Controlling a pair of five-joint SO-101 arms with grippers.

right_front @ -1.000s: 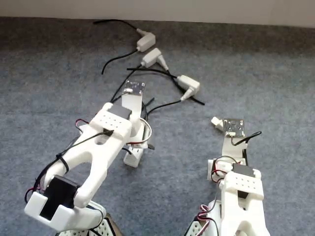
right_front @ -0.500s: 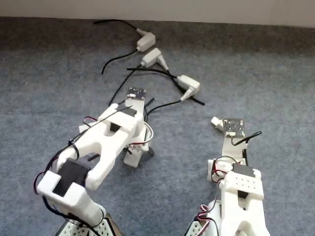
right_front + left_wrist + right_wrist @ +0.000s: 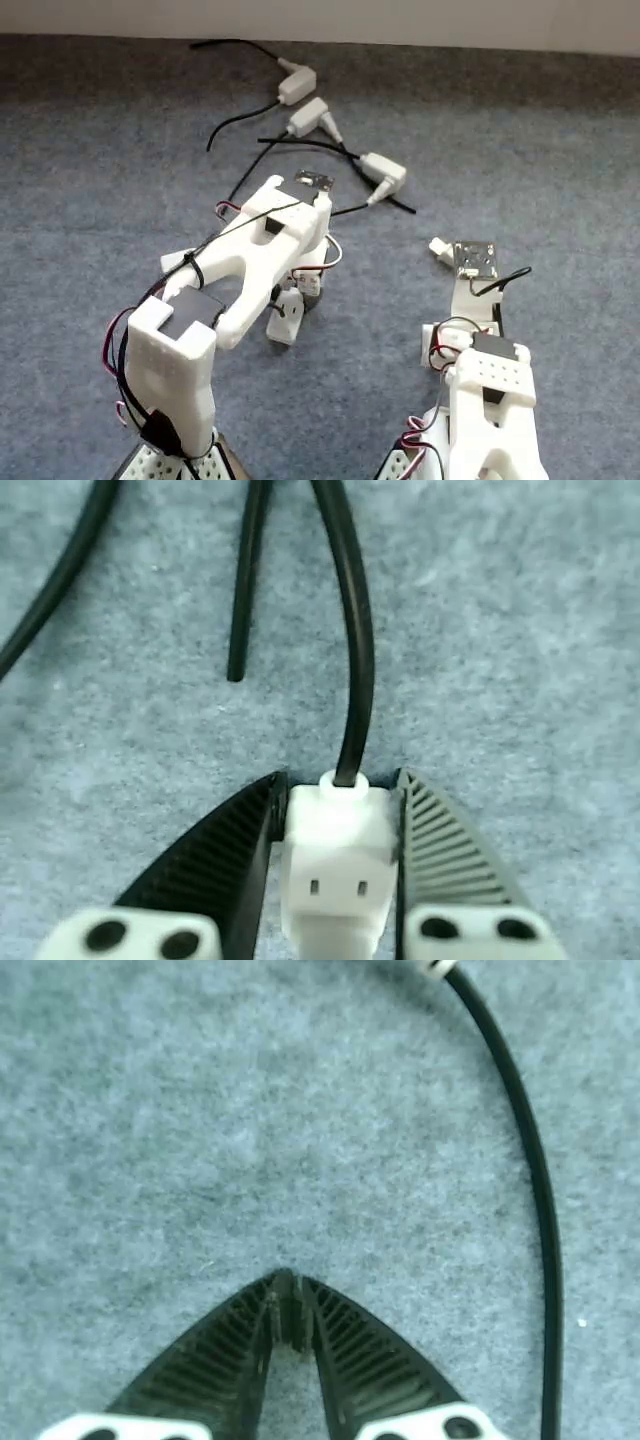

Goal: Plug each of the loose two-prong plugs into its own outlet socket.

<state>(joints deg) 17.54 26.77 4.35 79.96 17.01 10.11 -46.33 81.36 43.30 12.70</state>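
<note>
On the grey carpet point(image 3: 90, 170), three white connectors point(image 3: 310, 118) with black cords point(image 3: 228, 42) lie toward twelve o'clock; the left arm point(image 3: 250, 260) sits at seven, the right arm point(image 3: 490, 385) at five

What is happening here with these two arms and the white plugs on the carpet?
The left gripper is shut on a white connector with two slots in its face, and a black cable runs from it. The right gripper is shut and empty above the grey carpet. Three more white plugs lie farther off; each looks joined to a socket already.
</note>
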